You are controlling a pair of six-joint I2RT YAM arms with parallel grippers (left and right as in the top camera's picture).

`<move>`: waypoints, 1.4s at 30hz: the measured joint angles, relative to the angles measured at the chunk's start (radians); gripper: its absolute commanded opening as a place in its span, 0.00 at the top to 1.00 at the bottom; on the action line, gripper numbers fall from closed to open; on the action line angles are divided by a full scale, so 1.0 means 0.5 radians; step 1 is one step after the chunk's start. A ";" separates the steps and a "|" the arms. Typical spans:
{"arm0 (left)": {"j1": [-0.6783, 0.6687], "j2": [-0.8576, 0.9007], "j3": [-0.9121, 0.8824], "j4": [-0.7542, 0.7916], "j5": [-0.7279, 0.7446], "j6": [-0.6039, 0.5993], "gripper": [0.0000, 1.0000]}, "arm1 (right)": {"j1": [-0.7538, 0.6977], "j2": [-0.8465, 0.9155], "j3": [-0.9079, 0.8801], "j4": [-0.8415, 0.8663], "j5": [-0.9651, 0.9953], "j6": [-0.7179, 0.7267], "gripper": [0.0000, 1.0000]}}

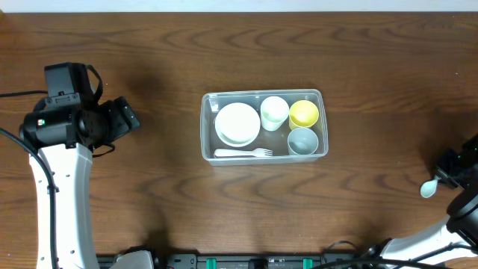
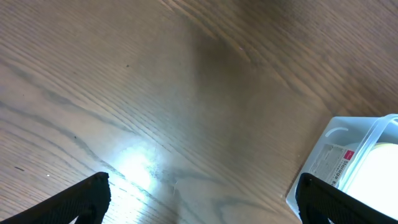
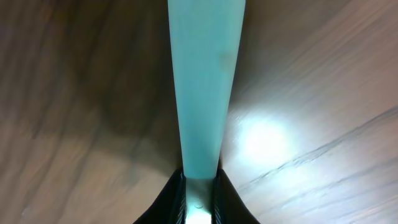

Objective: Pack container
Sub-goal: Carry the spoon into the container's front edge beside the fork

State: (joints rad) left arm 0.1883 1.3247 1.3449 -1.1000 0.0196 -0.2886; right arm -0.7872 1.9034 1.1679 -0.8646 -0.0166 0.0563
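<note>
The clear plastic container sits at the table's middle. It holds white plates, a white cup, a yellow cup, a small grey bowl and a white fork. My right gripper is at the far right edge, shut on the handle of a pale teal spoon. In the right wrist view the spoon handle runs up from the shut jaws. My left gripper is open and empty, left of the container. The left wrist view shows the jaws wide apart and the container's corner at the right.
Brown wooden table all around. Cables trail at the left arm's base. The right arm's base stands at the bottom right.
</note>
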 measured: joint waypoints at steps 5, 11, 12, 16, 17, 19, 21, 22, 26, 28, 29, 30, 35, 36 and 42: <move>0.000 0.000 0.000 -0.007 -0.001 0.000 0.05 | 0.168 -0.175 0.134 -0.108 -0.199 -0.029 0.99; 0.000 0.000 0.000 -0.036 -0.001 0.000 0.05 | 0.705 -0.683 0.453 -0.141 -0.314 -0.217 0.99; 0.000 0.000 0.000 -0.037 0.000 0.001 0.05 | 0.828 -0.764 0.504 -0.139 -0.317 -0.269 0.99; 0.000 0.000 0.000 -0.037 0.000 0.004 0.05 | 1.352 -1.017 0.662 -0.140 -0.299 -0.527 0.99; 0.000 0.000 0.000 -0.037 0.000 0.009 0.05 | 1.475 -1.060 0.684 -0.141 -0.292 -0.590 0.99; 0.000 0.000 0.000 -0.037 0.000 0.018 0.05 | 1.735 -1.115 0.708 -0.143 -0.272 -0.704 0.99; 0.000 0.000 0.000 -0.038 0.000 0.037 0.05 | 1.920 -1.124 0.711 -0.157 -0.248 -0.771 0.99; 0.000 0.000 0.000 -0.039 0.001 0.047 0.05 | 2.015 -1.115 0.711 -0.173 -0.240 -0.807 0.99; 0.000 0.000 0.000 -0.045 0.000 0.063 0.05 | 2.313 -1.020 0.710 -0.203 -0.219 -0.923 0.99; 0.000 0.000 0.000 -0.047 0.000 0.065 0.05 | 2.420 -0.964 0.710 -0.211 -0.205 -0.981 0.99; 0.000 0.000 0.000 -0.049 0.000 0.068 0.05 | 2.489 -0.922 0.710 -0.214 -0.202 -1.022 0.99; 0.000 0.000 0.000 -0.050 0.000 0.069 0.05 | 2.538 -0.891 0.710 -0.217 -0.202 -1.051 0.99; 0.000 0.000 0.000 -0.050 0.000 0.069 0.05 | 2.787 -0.660 0.710 -0.238 -0.201 -1.206 0.99; 0.000 0.000 0.000 -0.050 0.000 0.069 0.05 | 2.816 -0.618 0.710 -0.248 -0.202 -1.234 0.99; 0.000 0.000 0.000 -0.051 0.000 0.069 0.05 | 2.943 -0.369 0.709 -0.365 -0.240 -1.450 0.99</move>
State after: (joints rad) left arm 0.1883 1.3247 1.3449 -1.1255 0.0196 -0.2539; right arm 0.6846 1.7191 1.5223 -1.0470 -0.1368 -0.6685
